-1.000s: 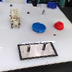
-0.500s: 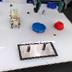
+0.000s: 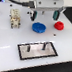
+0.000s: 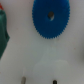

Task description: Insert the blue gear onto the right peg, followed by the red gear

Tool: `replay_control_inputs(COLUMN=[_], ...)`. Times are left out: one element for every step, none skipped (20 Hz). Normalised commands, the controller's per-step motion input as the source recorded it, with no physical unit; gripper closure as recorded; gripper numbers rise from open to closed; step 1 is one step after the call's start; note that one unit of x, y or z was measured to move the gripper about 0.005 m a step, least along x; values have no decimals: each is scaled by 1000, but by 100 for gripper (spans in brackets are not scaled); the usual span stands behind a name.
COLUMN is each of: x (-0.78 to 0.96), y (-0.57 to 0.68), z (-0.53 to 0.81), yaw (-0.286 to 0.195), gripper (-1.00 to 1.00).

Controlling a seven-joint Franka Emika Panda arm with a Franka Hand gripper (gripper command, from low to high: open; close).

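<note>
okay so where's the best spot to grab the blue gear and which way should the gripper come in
Probably from straight above. The blue gear lies flat on the white table, so pinching across its toothed rim suits it. The gripper hangs just above it; the red gear sits apart, leaving room.

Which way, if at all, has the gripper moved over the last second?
Yes. The gripper has shifted downward. It now hangs just above the blue gear, which has not moved relative to the peg plate.
</note>
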Motion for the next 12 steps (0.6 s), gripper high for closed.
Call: replay_control_inputs(x=[-183,-169,-160,-163,-171,-186,-211,-257,-289,-351,-363,-351], y=[0,0,0,0,0,0,0,0,0,0,0,0], z=[-471,-454,-451,-437,-434,-409,-380,-326,-286,-243,-191,-189], yaw=[0,0,0,0,0,0,0,0,0,0,0,0], gripper=[-100,-100,-100,-100,-100,-100,-100,-100,-100,-100,-100,-100])
